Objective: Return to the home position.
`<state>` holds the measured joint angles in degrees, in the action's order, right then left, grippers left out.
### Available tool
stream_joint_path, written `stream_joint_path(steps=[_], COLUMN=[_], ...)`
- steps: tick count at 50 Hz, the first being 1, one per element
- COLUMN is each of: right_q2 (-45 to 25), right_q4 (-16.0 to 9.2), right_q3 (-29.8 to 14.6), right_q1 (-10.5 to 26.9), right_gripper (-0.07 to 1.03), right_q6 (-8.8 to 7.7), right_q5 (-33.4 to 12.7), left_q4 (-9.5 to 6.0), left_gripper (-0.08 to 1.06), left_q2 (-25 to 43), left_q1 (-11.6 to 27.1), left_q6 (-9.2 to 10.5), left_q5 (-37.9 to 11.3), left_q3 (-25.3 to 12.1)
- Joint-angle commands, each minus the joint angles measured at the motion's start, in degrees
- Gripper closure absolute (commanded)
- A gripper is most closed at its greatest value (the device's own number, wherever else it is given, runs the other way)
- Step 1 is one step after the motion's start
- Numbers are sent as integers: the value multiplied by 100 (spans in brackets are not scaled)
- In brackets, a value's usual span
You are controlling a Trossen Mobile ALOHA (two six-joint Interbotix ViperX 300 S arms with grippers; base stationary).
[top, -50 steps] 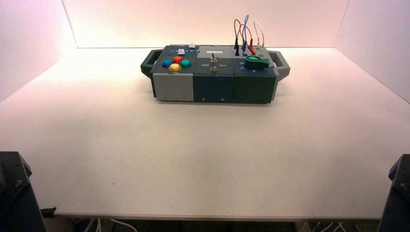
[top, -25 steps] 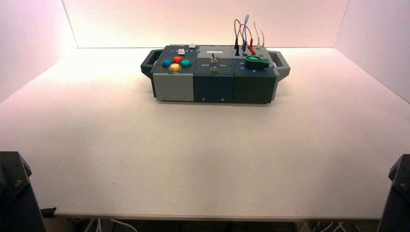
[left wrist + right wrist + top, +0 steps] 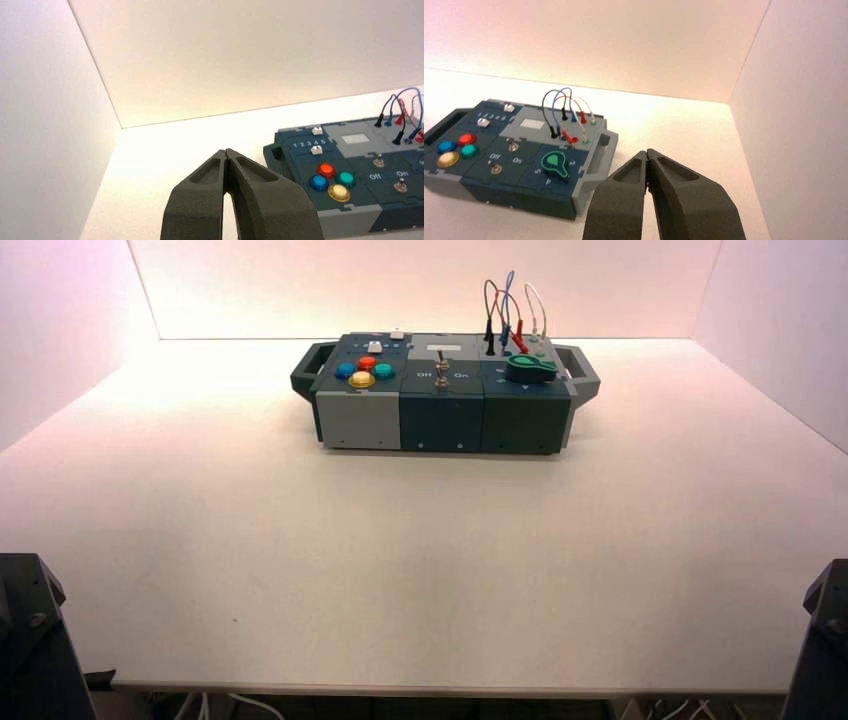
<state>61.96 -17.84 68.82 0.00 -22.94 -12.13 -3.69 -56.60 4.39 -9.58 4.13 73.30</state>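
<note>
nothing has moved since the earlier frames: box and arms sit exactly as before. left gripper has its fingers pressed together, holding nothing, pulled back at the table's near edge around seven o'clock from the box. right gripper is likewise closed and empty, around five o'clock. farther out, the box stands untouched at twelve o'clock on the white table, with coloured buttons on its left part, a green knob on its right and looped wires behind. both arms look parked, so returning home seems finished, with little or nothing left.
</note>
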Motion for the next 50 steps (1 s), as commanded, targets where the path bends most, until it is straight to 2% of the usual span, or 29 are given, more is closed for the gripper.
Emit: stream_joint_path(steps=[1,6,13,20,31,50], right_q2=[-88,-97,-114,-132,-132,-132], right_q4=[-26,-26,-26,-26,-26,-26], right_q3=[-185,-141,-123,-97,-70,-44], right_q1=[18,18,114,325,325,325], right_gripper=[98,98,98,98,98,98], right_q6=[18,18,26,18,18,18], right_q5=[88,281,299,290,264,264], left_q4=[-35,-44,-44,-44,-44,-44], left_gripper=[101,101,101,101,101,101], left_q2=[-211,-308,-290,-185,-35,-53], left_q1=[-26,-18,-35,-149,-352,-352], left_q6=[18,9,9,9,9,-9], left_q5=[97,272,439,466,475,475], left_q3=[0,70,114,105,53,62])
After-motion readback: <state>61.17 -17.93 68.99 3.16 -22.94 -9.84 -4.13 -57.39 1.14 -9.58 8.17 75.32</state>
